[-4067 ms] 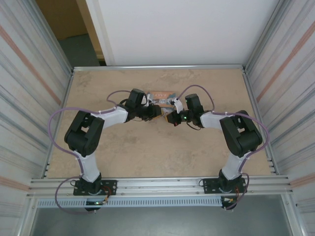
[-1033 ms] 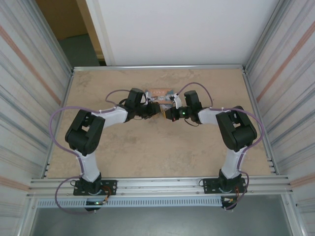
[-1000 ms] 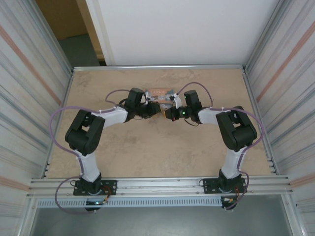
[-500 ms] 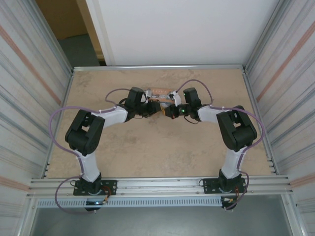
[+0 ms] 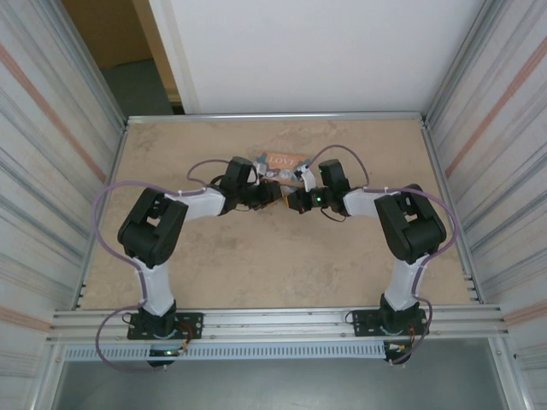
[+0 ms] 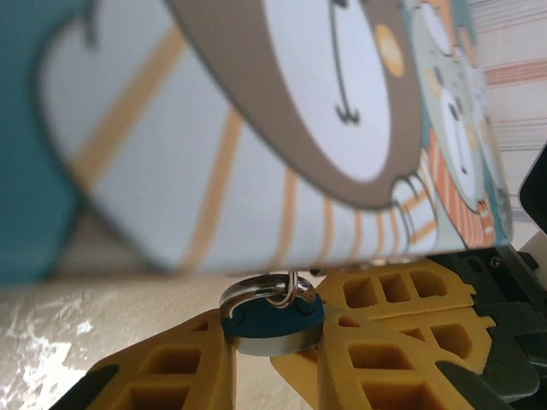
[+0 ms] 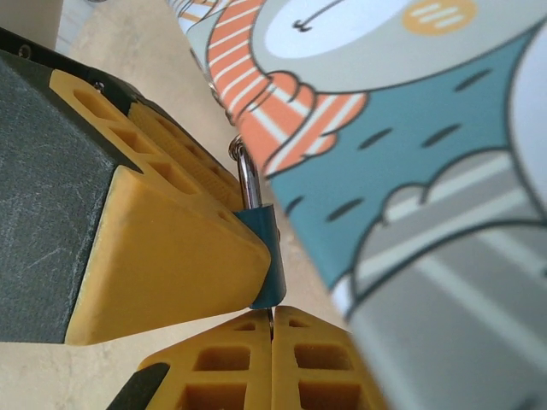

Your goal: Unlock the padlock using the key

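Observation:
A small blue padlock (image 6: 269, 318) with a silver shackle (image 7: 248, 175) sits pinched between the yellow fingers (image 6: 171, 371) of my left gripper (image 6: 272, 342). In the right wrist view the padlock (image 7: 267, 248) stands just above my right gripper (image 7: 272, 329). That gripper is shut on the key (image 7: 272, 313), of which a thin blade edge shows entering the padlock's underside. In the top view the left gripper (image 5: 273, 193) and right gripper (image 5: 292, 198) meet tip to tip at mid-table.
A cartoon-printed pouch (image 5: 280, 160) lies right behind the grippers. A small ring (image 6: 295, 289) links it to the shackle, and it looms close in both wrist views (image 6: 256, 128) (image 7: 410, 154). Striped side walls (image 5: 479, 128) and a white back panel enclose the beige table (image 5: 273, 256).
The pouch tipped up on edge half a second ago and now lies flat again. Both grippers stay joined at the padlock, and the left forearm has shifted slightly right.

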Controlling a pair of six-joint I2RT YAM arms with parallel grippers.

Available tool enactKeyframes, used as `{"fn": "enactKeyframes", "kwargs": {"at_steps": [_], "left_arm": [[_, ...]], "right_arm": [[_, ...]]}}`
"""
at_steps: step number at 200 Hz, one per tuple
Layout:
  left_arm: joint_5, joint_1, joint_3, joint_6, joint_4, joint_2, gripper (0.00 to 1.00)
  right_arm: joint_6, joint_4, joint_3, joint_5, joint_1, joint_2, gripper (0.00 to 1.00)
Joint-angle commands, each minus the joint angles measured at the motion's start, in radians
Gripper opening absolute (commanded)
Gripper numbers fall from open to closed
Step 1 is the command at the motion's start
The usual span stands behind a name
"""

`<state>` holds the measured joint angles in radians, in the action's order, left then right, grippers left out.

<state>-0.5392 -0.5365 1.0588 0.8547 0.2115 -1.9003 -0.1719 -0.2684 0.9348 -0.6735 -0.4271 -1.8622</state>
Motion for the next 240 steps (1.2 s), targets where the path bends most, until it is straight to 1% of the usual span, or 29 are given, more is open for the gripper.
{"fn": "enactKeyframes", "kwargs": {"at_steps": [1, 46, 81, 115, 140, 158, 186, 225, 240], "left_arm": [[-0.156, -0.055, -0.032, 0.023, 0.012, -0.013, 0.26], [-0.148, -0.027, -0.059, 0.001, 0.013, 0.025, 0.36], [-0.133, 0.007, -0.101, -0.027, -0.007, 0.101, 0.44], [-0.124, 0.052, -0.155, -0.046, -0.024, 0.193, 0.47], [-0.113, 0.089, -0.205, -0.06, -0.023, 0.266, 0.48], [-0.09, 0.111, -0.249, -0.062, -0.019, 0.323, 0.49], [-0.026, 0.14, -0.348, -0.027, 0.045, 0.415, 0.51], [0.054, 0.148, -0.502, 0.083, 0.196, 0.508, 0.51], [0.092, 0.148, -0.565, 0.142, 0.254, 0.544, 0.51]], "right_arm": [[0.02, -0.144, 0.0, 0.002, -0.024, 0.007, 0.0], [0.009, -0.139, -0.046, 0.016, -0.022, -0.003, 0.0], [0.0, -0.128, -0.064, 0.019, -0.022, -0.003, 0.0], [-0.003, -0.1, -0.058, 0.013, -0.024, -0.005, 0.0], [0.0, -0.045, -0.034, 0.003, -0.024, -0.007, 0.0], [-0.007, -0.017, -0.021, -0.011, -0.025, -0.003, 0.0], [-0.037, 0.056, 0.007, -0.028, -0.025, 0.011, 0.0], [-0.131, 0.176, 0.062, -0.072, -0.027, 0.0, 0.0], [-0.184, 0.186, 0.068, -0.09, -0.03, -0.006, 0.0]]}}
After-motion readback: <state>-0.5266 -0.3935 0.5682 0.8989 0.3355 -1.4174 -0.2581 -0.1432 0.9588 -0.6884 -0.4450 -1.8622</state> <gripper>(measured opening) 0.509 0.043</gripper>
